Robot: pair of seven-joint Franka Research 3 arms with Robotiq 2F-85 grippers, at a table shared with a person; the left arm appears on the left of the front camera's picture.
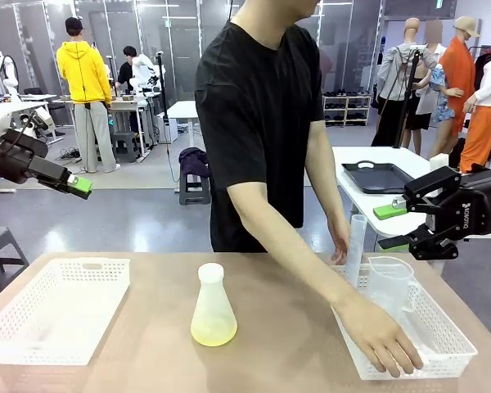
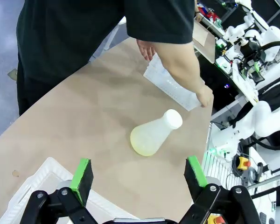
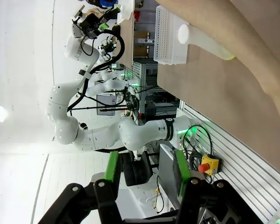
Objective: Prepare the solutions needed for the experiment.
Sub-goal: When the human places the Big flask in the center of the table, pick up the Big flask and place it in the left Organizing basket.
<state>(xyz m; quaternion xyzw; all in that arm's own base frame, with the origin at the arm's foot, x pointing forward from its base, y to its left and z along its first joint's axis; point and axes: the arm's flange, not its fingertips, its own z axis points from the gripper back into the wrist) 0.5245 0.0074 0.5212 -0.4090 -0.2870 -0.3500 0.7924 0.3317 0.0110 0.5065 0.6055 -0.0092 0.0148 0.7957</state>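
Two white baskets lie on the brown worktop (image 1: 147, 360) in the front view, the left basket (image 1: 57, 260) toward the left edge and the right basket (image 1: 446, 364) toward the right edge. A frosted conical flask (image 1: 212, 299) stands upright between them, apart from both; the pale yellow-green solution (image 1: 213, 332) fills only its wide base, and a white cap (image 1: 210, 273) closes its neck. A person (image 1: 262, 123) in a black shirt stands at the far side, the nearer hand (image 1: 385, 340) resting on the right basket's near rim and the farther hand (image 1: 340, 250) at its far end, beside a clear measuring cylinder (image 1: 356, 246) and a clear beaker (image 1: 389, 282) that rise from that basket. The left end effector (image 1: 75, 185) hangs high at the left, well apart from the flask, and the right end effector (image 1: 393, 228) hangs at the right, higher than the beaker, its green pads spread with nothing between them. In the left wrist view the left end effector (image 2: 139, 173) is released, its fingers (image 2: 81, 175) wide apart over a corner of the left basket (image 2: 32, 191). The flask (image 2: 156, 133) and its solution (image 2: 141, 142) sit on the worktop beyond, and the nearer hand (image 2: 205, 95) is on the end of the right basket (image 2: 170, 84). In the right wrist view the right end effector (image 3: 147, 170) is likewise released and empty, and the flask (image 3: 196, 37), the solution (image 3: 225, 53) and the left basket (image 3: 170, 32) show at the top, beside the person's forearm (image 3: 252, 60)
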